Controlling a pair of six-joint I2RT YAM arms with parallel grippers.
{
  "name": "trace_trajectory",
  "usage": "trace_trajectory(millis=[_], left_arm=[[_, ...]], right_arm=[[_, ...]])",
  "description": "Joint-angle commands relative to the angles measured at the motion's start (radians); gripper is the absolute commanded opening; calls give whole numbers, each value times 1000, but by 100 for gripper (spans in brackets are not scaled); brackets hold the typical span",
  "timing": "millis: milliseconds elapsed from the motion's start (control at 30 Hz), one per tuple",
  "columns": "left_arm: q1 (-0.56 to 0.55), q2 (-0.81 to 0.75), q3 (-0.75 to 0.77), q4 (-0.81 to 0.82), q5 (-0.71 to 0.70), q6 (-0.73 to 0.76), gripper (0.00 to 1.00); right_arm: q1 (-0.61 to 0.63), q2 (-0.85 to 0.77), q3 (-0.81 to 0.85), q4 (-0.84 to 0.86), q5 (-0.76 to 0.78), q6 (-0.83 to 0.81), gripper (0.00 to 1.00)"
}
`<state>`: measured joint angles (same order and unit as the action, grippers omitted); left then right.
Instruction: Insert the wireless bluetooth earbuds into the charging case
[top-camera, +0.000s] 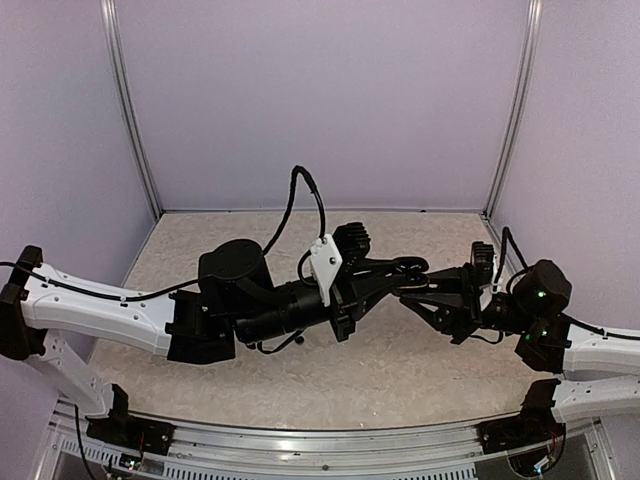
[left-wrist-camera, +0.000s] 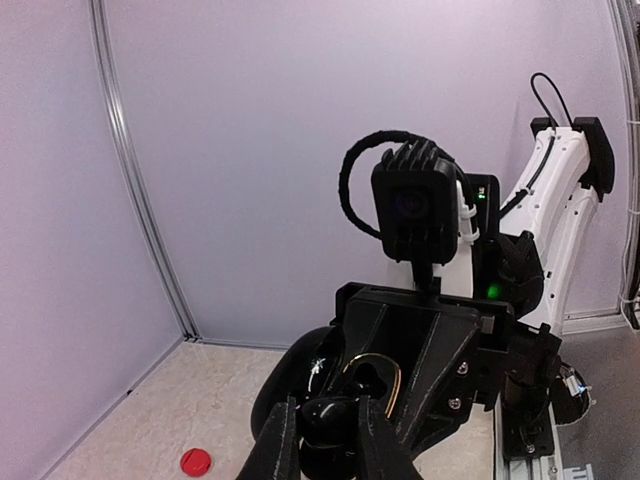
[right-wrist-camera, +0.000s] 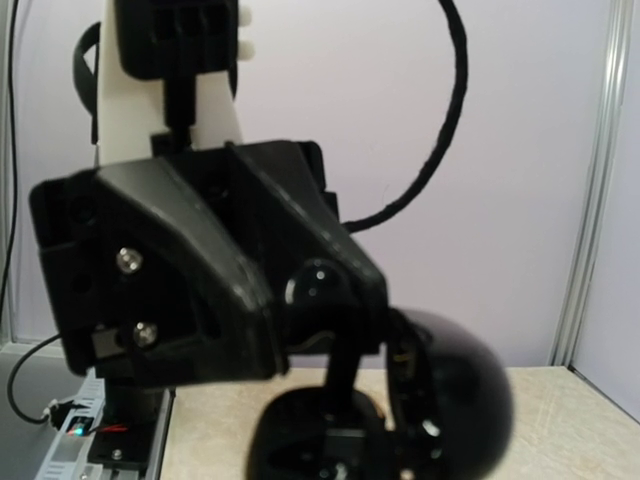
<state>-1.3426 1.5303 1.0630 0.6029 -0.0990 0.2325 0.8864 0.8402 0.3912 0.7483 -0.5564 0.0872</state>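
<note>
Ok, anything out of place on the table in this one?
A small red piece, likely an earbud, lies alone on the table near the middle, below the glossy black charging case, which is held up off the surface.

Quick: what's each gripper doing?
Left gripper: shut on small glossy black piece, possibly an earbud.
Right gripper: apparently shut on glossy black rounded charging case.

No writing for you to read here: across all three views no text, label, brand, number or sign is legible, and the glossy black charging case (left-wrist-camera: 300, 382) shows only reflections on its shell.
</note>
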Motion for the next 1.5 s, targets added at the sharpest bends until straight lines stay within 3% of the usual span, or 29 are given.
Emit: trace_trajectory(millis=[0, 367, 867, 1233, 1467], left_arm=[[3, 22, -13, -117, -43, 43, 13], [-11, 10, -29, -135, -39, 108, 12], [-85, -60, 34, -43, 22, 218, 13], [-86, -172, -75, -14, 22, 192, 13], [-71, -170, -101, 28, 47, 147, 13]], right_arm=[[12, -35, 20, 90, -29, -8, 1], [12, -38, 17, 91, -24, -23, 1], [12, 93, -68, 203, -24, -214, 0], [14, 29, -81, 199, -64, -275, 0], [22, 44, -16, 117, -45, -225, 0]])
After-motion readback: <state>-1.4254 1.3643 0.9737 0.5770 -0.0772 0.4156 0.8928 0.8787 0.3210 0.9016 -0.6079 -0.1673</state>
